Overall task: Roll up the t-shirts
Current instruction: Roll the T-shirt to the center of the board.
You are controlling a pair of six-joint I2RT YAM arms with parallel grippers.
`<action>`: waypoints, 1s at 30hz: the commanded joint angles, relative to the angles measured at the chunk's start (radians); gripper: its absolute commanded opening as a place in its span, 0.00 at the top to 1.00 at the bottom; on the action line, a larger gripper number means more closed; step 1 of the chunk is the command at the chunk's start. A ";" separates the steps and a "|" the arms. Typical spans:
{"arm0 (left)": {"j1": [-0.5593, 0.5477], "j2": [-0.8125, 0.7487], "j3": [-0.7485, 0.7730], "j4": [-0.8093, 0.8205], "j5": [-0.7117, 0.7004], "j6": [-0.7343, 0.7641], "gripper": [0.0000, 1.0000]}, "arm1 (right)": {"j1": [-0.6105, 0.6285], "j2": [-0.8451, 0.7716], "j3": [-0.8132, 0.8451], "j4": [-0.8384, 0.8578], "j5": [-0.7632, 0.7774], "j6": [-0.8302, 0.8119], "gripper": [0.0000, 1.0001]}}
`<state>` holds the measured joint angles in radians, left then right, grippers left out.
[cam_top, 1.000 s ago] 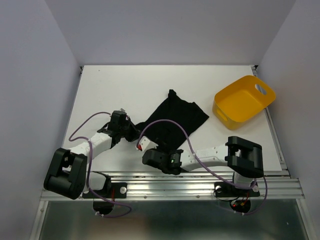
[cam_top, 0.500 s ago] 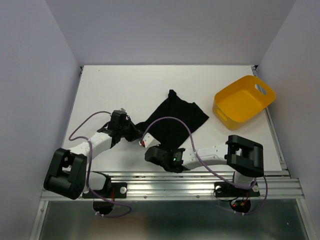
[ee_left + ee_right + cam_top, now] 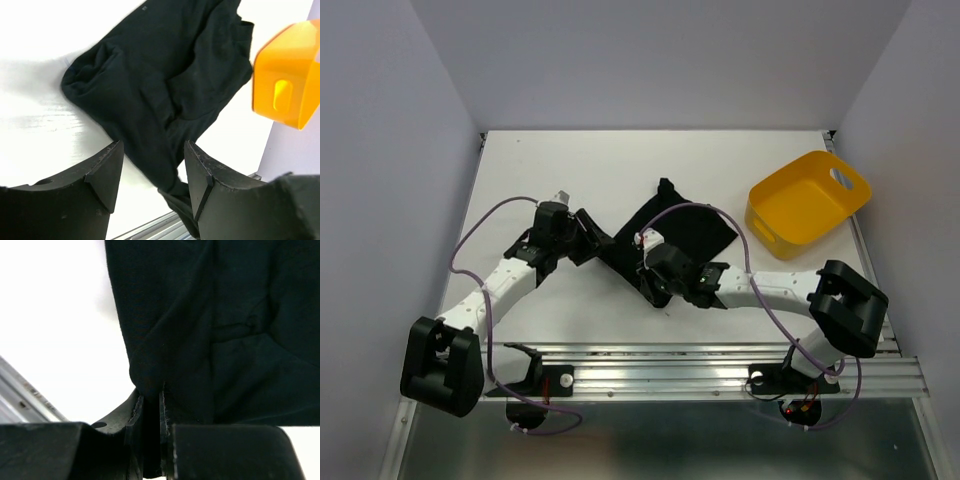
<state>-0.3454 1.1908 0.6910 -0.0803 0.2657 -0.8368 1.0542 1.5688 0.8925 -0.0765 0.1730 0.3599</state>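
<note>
Surface point(image 3: 570, 180) first: white and wide, with both arms reaching in from its near edge. Next in size, one black t-shirt point(image 3: 705, 235) lies around the middle of it, crumpled and partly folded over itself rather than spread flat, one end trailing toward the near edge. To its right, and apart from it, sits the yellow tub point(image 3: 805, 205).

My right pincer point(image 3: 149, 420) is clamped on a fold at the shirt's near side. The wrist view shows dark cloth nipped between jaws that stand almost together. My left pincer point(image 3: 152, 170) has its fingers apart, hanging over the shirt's left side with cloth under the gap and nothing gripped.

I judge the cotton to be light, limp and not slippery. It will sag, bunch and drag on the surface, and a single pinch will lift only a peak. To roll it I would want it flattened, then taken at the two corners of one hem, one pincer on each, catching the layers together.
</note>
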 commanded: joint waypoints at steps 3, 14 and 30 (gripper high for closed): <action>-0.003 -0.062 0.071 -0.070 -0.034 0.044 0.38 | -0.069 -0.024 -0.003 0.064 -0.297 0.059 0.99; -0.003 -0.046 0.035 -0.072 -0.005 0.076 0.41 | -0.238 0.011 -0.084 0.288 -0.690 0.273 0.99; -0.006 0.069 0.016 -0.013 0.037 0.111 1.00 | -0.350 0.105 -0.237 0.636 -0.920 0.556 0.99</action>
<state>-0.3454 1.2564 0.7109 -0.1299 0.2859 -0.7521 0.7284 1.6562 0.6762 0.4168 -0.6636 0.8291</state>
